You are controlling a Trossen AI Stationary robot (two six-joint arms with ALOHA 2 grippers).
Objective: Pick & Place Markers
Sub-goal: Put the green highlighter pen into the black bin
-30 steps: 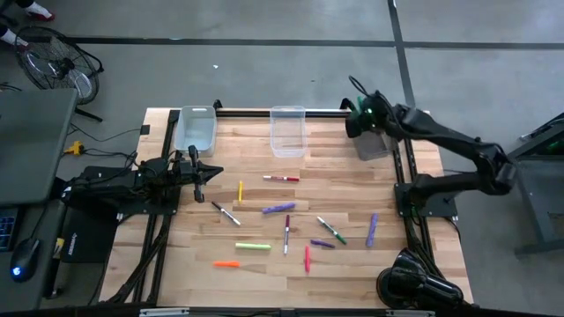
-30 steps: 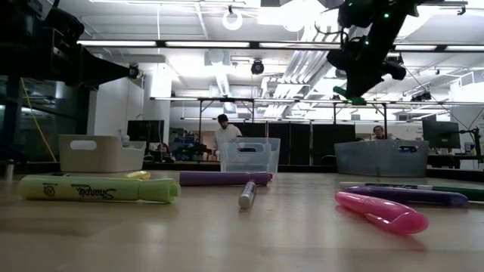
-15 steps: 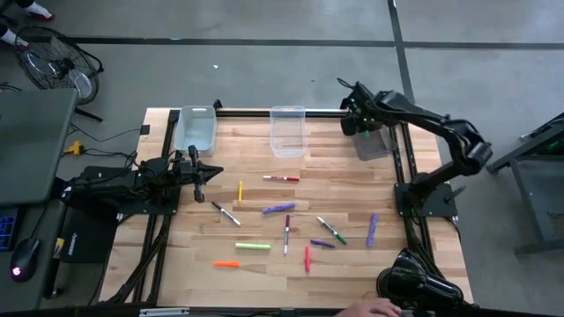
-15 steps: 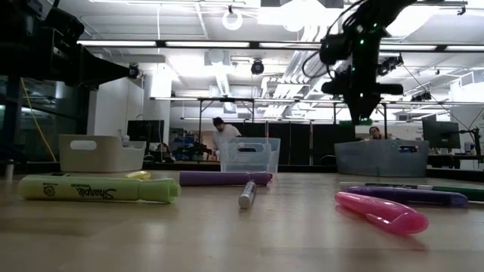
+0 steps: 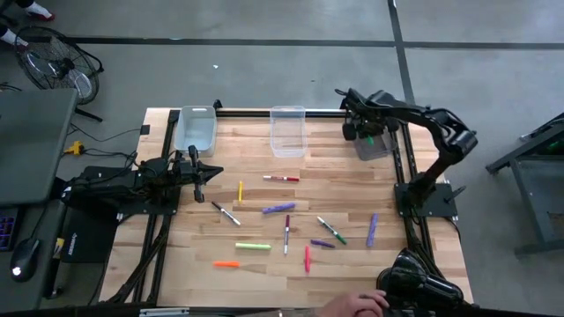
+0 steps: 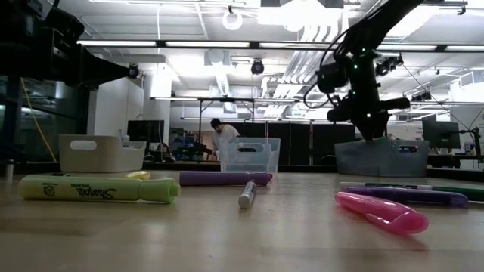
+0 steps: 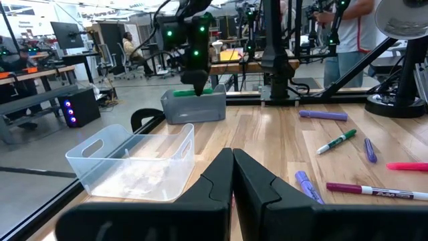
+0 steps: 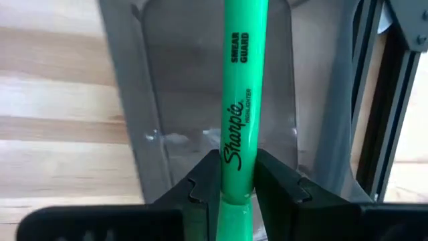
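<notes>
My right gripper (image 8: pixel 239 184) is shut on a green marker (image 8: pixel 239 80) just above the grey-looking clear bin (image 5: pixel 375 143) at the table's far right corner; the low view shows the gripper (image 6: pixel 370 130) right over the bin's rim. My left gripper (image 7: pixel 233 175) rests shut at the table's left side (image 5: pixel 197 174). Several markers lie flat on the wood: a red-and-white one (image 5: pixel 280 178), a yellow one (image 5: pixel 241 190), a purple one (image 5: pixel 278 208), a light green one (image 5: pixel 253 246) and an orange one (image 5: pixel 226 263). My right gripper pinches the green marker between its two fingers (image 8: pixel 204 184) on the barrel at the printed "Sharpie" (image 8: pixel 235 144). The fingers come from above, pointing down, and lie across the marker. The marker is lifted clear and lies about level (image 7: pixel 194 92) over the bin's opening.
Two more bins stand along the far edge, an opaque pale one on the left (image 5: pixel 195 129) and a clear one in the middle (image 5: pixel 287 130). The right arm's frame rails (image 5: pixel 407 176) run along the table's right edge. A person's hand (image 5: pixel 352 304) shows at the near edge.
My right gripper, still holding the green marker, has come down from high above the table to just over the far-right bin, turning as the arm folded in. A person's hand has come into view at the table's near edge.
</notes>
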